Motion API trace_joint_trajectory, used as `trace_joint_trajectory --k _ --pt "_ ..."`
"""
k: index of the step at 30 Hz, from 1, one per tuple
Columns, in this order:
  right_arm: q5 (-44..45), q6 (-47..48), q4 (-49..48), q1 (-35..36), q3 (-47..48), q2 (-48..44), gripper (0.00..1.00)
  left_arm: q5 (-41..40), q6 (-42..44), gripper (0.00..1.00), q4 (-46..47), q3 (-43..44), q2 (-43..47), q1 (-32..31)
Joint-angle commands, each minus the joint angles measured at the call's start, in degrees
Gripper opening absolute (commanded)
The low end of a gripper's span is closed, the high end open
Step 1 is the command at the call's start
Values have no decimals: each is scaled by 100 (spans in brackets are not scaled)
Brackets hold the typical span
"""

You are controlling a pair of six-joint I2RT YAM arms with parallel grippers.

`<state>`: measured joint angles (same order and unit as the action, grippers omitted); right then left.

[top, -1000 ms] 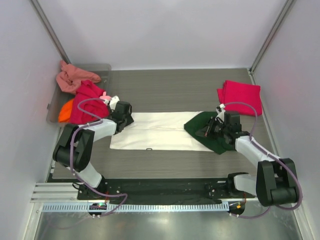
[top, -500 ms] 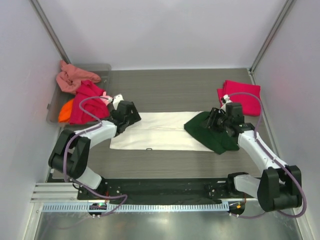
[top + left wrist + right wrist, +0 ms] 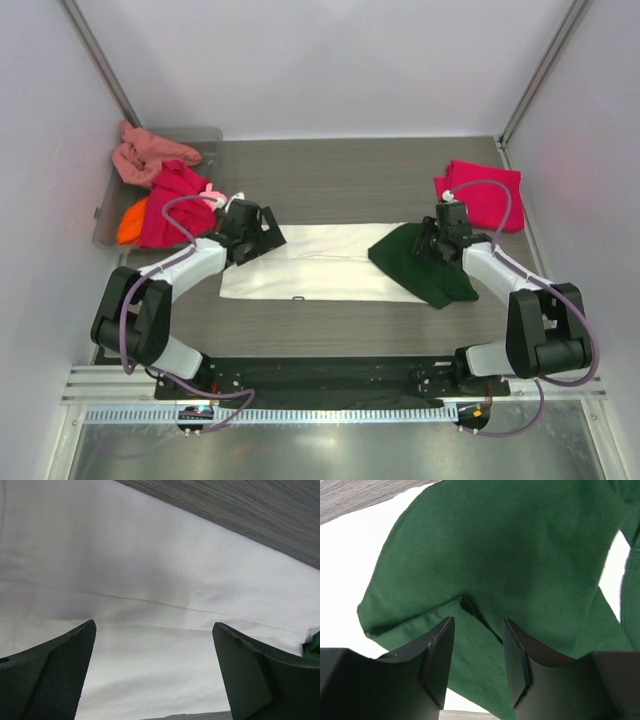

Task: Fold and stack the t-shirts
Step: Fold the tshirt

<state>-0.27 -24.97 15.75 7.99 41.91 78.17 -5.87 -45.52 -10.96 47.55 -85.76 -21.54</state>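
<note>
The cream-white t-shirt [image 3: 320, 262] was found directly beneath both pincers, spread as a long pale band across the middle of the table [image 3: 340, 175]; the left pincer [image 3: 155, 625] was held with its jaws wide apart and nothing between them, only smooth cloth with a faint crease being seen below; the right pincer [image 3: 477, 622] was parted roughly halfway over the dark green sleeve [image 3: 520, 545], and no cloth was seen nipped between its fingers, though a raised fold of the green lay just past the tips; outward from there, the green end was seen bunched and skewed at the right of the band, not square with it; a folded crimson t-shirt [image 3: 480, 192] lay near it at the far right, and a heap of salmon shirt [image 3: 148, 155], magenta shirt [image 3: 178, 200] and orange shirt [image 3: 130, 225] lay in and over the tray [image 3: 205, 135] at the far left; the fold was judged unfinished, and the main risk was placed at the green end: were the right pincer closed on the raised fold alone, a single layer could be lifted and the sleeve dragged open; were the two ends taken up unevenly, the band could be twisted and its crease lost; a low sweep to the right could also be expected to disturb the crimson t-shirt.
</note>
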Motion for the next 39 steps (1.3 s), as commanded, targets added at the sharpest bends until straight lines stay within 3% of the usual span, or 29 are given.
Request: trace_joint_trajectory --k 1,5,11,12,13,15,16,18,27,35,38,39 --pt "414 36 -344 203 274 180 49 569 192 100 -117 255 85 -17" --pt "239 19 -511 326 221 461 48 798 139 100 497 -114 304 -131" --pt "116 71 -590 432 151 550 42 431 315 100 885 -491 779 -228" --pt "98 80 -608 440 133 541 39 368 324 100 981 -544 945 -254" --pt "106 71 -617 440 133 533 27 341 342 100 1017 -597 1025 -254" --pt "106 89 -617 449 107 454 17 280 359 99 1061 -729 1174 -263" --pt "106 80 -617 449 89 410 8 244 377 100 1070 -773 1288 -263" --pt "-120 63 -582 467 28 235 1 262 412 99 1280 -878 1359 -289" --pt "-1465 -288 -274 712 -621 -890 1 569 553 88 1518 -861 1167 -412" --pt "-3099 -824 -485 933 -1396 -1585 3 569 649 89 1641 -870 1131 -491" --pt "-3268 -799 -241 950 -1449 -1717 22 561 676 91 1659 -870 1105 -500" --pt "-3242 -764 -152 950 -1397 -1796 42 552 702 91 1659 -870 1096 -509"
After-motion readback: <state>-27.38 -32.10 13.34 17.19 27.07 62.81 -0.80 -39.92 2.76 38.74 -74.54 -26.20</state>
